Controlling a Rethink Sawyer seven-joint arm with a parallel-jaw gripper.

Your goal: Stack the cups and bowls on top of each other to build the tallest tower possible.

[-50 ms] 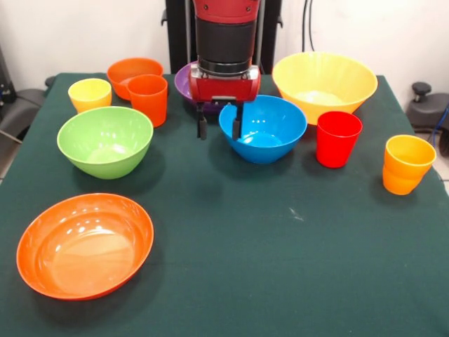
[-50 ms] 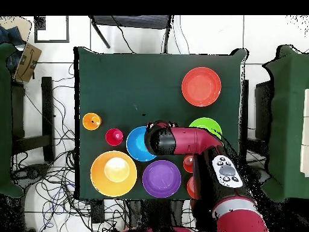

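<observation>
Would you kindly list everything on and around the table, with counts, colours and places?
Front-view sides throughout.
Bowls: six. Green left of middle; wide orange near left; small orange far left; purple far, behind the arm; blue middle; big yellow far right.
Cups: four. Yellow far left; orange beside it; red right of the blue bowl; yellow-orange at the right edge.
Table cloth: one, dark green.
Arm: one, red and black.
Gripper: one, open, one finger over the blue bowl's rim.
</observation>
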